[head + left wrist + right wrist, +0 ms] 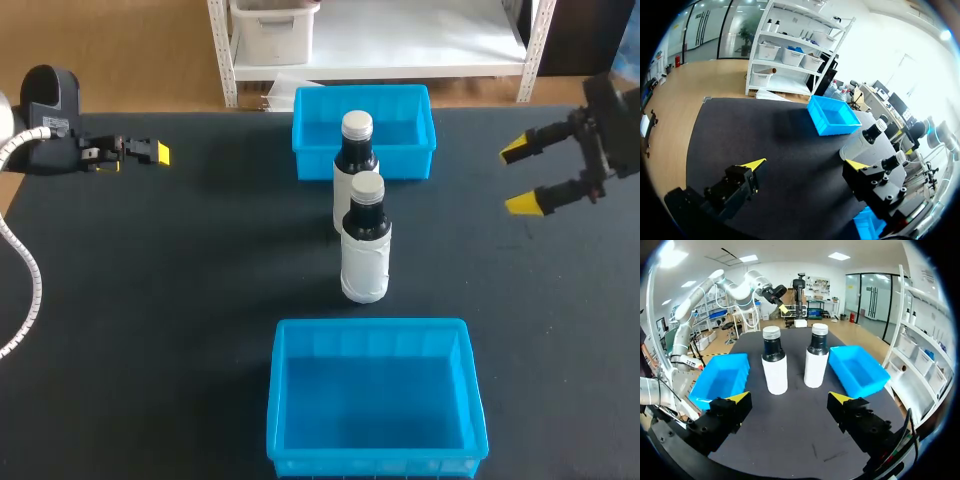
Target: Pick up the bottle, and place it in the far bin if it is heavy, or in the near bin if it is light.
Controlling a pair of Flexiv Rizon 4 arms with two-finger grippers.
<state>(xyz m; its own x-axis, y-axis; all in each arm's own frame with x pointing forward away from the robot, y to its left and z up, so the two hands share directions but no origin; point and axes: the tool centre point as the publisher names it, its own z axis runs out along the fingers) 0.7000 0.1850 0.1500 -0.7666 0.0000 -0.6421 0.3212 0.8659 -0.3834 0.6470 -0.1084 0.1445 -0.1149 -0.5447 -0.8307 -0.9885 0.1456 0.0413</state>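
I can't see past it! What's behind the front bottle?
A second bottle stands behind the front bottle, with the far bin behind that. The front bottle covers the second bottle's lower part; the second hides part of the bin's inside.

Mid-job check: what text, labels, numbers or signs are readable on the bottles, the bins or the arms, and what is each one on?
No text can be read.
Near bottle: white wrap, no print visible.
Far bottle: white wrap, no print visible.
Near bin and far bin: plain blue, no markings visible.
Small white sticker on the left arm: too small to read.
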